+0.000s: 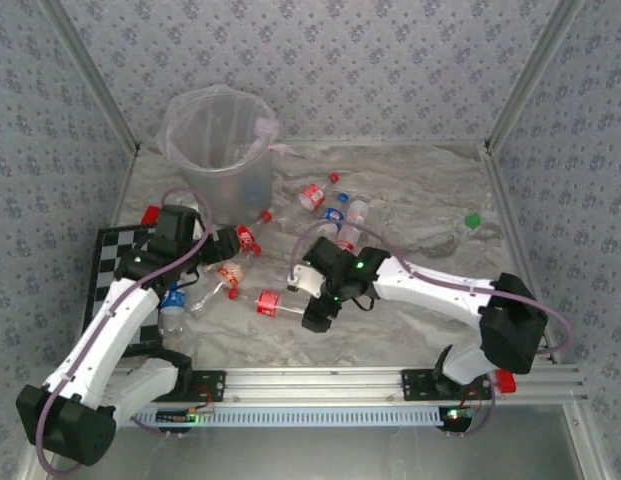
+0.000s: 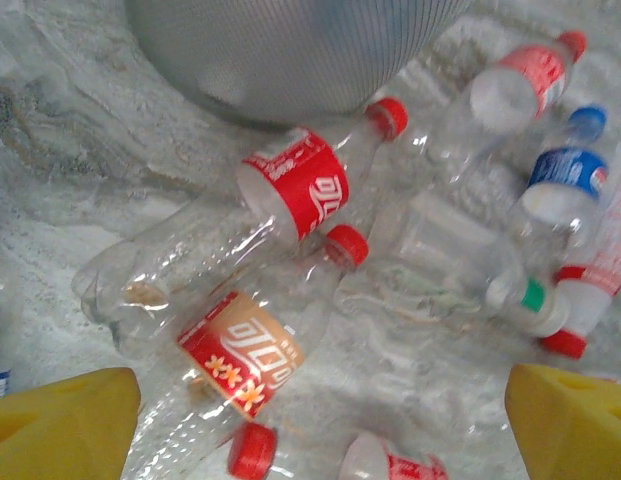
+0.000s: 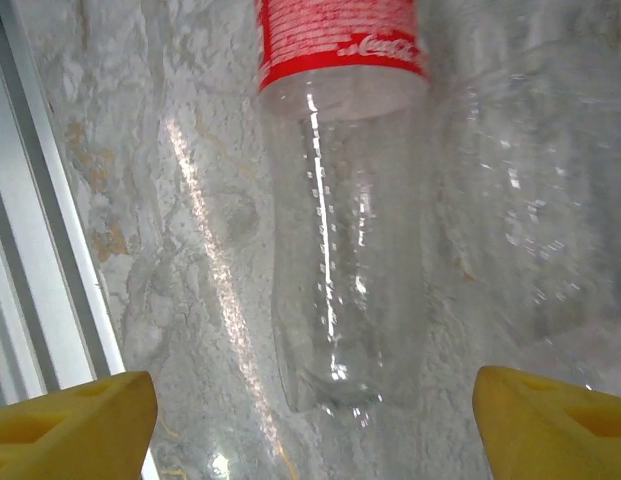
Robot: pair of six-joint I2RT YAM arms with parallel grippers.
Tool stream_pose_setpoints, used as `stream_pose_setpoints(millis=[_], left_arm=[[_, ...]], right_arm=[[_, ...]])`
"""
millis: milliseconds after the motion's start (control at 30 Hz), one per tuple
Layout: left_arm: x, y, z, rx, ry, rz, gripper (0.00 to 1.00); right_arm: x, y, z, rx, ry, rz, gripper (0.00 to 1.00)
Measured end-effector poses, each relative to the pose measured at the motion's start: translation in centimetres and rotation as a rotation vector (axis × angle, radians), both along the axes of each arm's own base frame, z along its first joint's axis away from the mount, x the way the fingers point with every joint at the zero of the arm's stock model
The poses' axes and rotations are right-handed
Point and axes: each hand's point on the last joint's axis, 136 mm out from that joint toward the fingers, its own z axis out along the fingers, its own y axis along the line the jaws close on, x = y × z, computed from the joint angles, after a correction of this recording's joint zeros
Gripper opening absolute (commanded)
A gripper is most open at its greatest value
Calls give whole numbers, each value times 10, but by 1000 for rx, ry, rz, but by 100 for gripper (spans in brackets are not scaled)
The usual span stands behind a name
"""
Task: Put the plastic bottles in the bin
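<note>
Beneath the left gripper [image 2: 315,435], whose yellow fingertips [image 2: 60,425] stand wide apart with nothing between them, two clear plastic bottles lie side by side and touching. The orange-labelled bottle [image 2: 240,355] is the nearer, and the red-labelled bottle [image 2: 290,190] lies just beyond it. Straight ahead stands the bin [image 2: 290,50], its grey wall close to that second bottle's red cap. Off to this gripper's right lies a loose cluster of bottles, among them a blue-labelled bottle [image 2: 565,180]. Over at the right gripper [image 3: 310,425], the jaws are likewise spread and grip nothing. A red-banded bottle [image 3: 340,200] lies lengthwise ahead on the marbled table [image 3: 170,250], its base nearest and centred between the fingertips. Beside it on the right is what seems to be another clear bottle [image 3: 535,180], too blurred to be sure.
</note>
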Motion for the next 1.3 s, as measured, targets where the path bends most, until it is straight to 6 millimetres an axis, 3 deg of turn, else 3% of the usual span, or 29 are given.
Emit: stream_pose_setpoints(millis=[200, 433, 600, 800, 900, 1100, 1200, 1300], left_arm=[[8, 1, 26, -85, -96, 48, 93], [10, 1, 29, -108, -105, 65, 92], [13, -2, 27, -117, -99, 62, 92], [19, -6, 28, -142, -103, 58, 92], [19, -9, 30, -156, -106, 50, 92], [22, -22, 47, -239, -139, 14, 92], [26, -41, 66, -326, -194, -41, 93], [25, -74, 89, -439, -270, -131, 93]], right_arm=[[11, 14, -30, -39, -30, 0, 80], [7, 28, -52, -40, -27, 14, 69], [7, 28, -56, -33, -22, -5, 54], [8, 26, -52, -25, -31, -14, 45], [7, 14, -37, -8, -35, -28, 45], [31, -16, 44, 188, -123, -136, 41], [47, -41, 77, 295, -184, -235, 36], [57, -61, 83, 354, -213, -339, 35]])
